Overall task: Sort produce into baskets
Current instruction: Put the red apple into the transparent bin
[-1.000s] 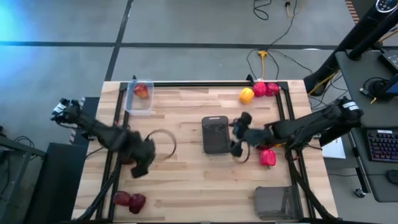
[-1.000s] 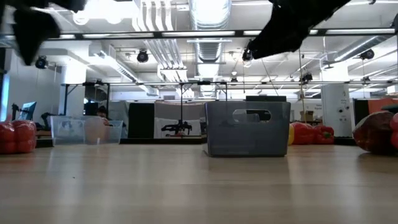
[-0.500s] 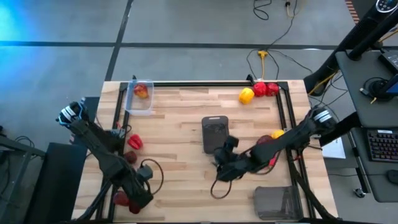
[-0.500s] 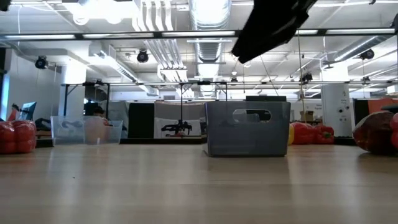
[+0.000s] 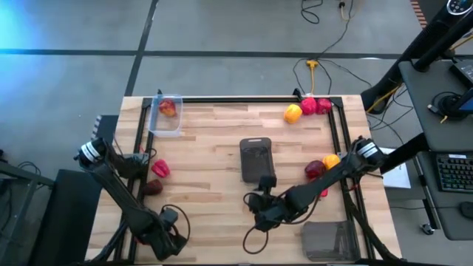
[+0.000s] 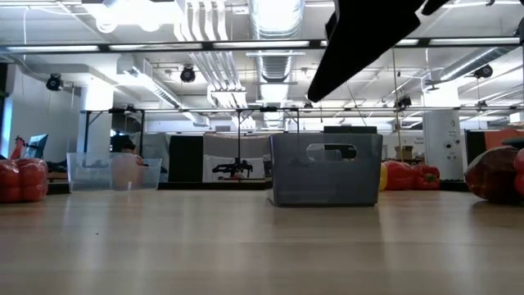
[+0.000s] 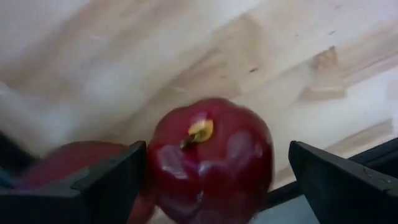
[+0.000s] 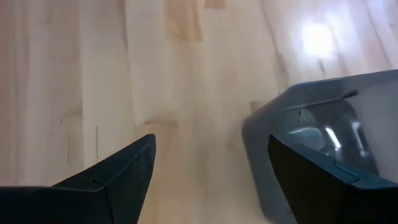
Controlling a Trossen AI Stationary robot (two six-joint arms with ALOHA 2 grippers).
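At the near left corner of the desk [image 5: 214, 148] the left claw [image 7: 211, 186] hangs spread wide around a dark red apple [image 7: 211, 158] — fingers [image 7: 106, 186] on either side, not clamped. A second red piece [image 7: 68, 165] lies just beside it, touching.

Near the desk's near edge, right of centre, the right claw [image 5: 259, 214] hovers released and empty over bare wood, with the near mesh bin [image 5: 330, 240] just to its right at the near right corner.

Farther in on the left, a dark apple [image 5: 153, 188] and a red pepper [image 5: 160, 168] lie close together. At mid-desk stands the centre mesh bin [image 5: 256, 159]. To its right, by the right rail, a dark apple [image 5: 314, 169] touches a yellow pepper [image 5: 330, 159], with another red piece [image 5: 323, 191] partly hidden under the right arm.

At the far left corner the clear bin [image 5: 165, 114] holds one red-and-yellow piece [image 5: 168, 108]. At the far right corner — a yellow pepper [image 5: 293, 113] and two red peppers [image 5: 315, 106] in a row, touching.
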